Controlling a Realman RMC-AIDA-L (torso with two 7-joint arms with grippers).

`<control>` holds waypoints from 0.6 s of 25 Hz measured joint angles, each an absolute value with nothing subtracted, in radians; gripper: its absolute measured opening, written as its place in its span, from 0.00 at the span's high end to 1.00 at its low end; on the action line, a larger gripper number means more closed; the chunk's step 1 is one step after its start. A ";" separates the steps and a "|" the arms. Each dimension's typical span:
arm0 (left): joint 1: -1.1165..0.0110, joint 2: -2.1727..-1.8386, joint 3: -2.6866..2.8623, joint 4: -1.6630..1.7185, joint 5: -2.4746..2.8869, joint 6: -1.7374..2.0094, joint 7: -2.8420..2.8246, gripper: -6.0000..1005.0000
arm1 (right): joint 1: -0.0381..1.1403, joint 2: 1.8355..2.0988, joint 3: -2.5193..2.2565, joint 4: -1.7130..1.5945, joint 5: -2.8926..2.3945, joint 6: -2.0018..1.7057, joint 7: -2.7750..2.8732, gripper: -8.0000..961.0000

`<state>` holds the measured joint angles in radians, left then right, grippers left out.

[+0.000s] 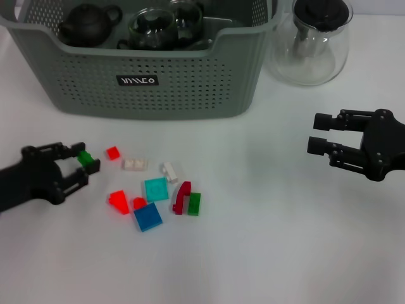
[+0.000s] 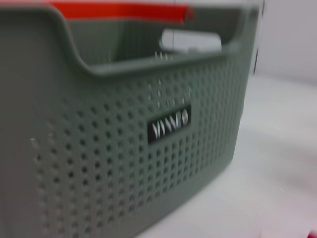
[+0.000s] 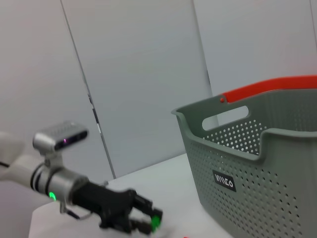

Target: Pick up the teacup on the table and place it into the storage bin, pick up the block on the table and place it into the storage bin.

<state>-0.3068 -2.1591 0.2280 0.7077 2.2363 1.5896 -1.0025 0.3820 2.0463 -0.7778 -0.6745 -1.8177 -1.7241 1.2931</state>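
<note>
The grey-green storage bin stands at the back of the table and fills the left wrist view. Inside it sits a glass teacup beside a black teapot. My left gripper is low over the table in front of the bin's left corner, shut on a small green block. The right wrist view shows the same grip, the left gripper with the green block. My right gripper hovers open and empty at the right.
Several loose blocks lie in front of the bin: a red one, a white one, a teal one, a blue one and a dark red arch. A glass carafe stands right of the bin.
</note>
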 joint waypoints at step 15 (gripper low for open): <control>-0.570 -2.034 0.199 0.757 2.032 1.955 -1.793 0.55 | 0.393 2.045 -0.779 -0.675 -1.818 -1.725 1.293 0.47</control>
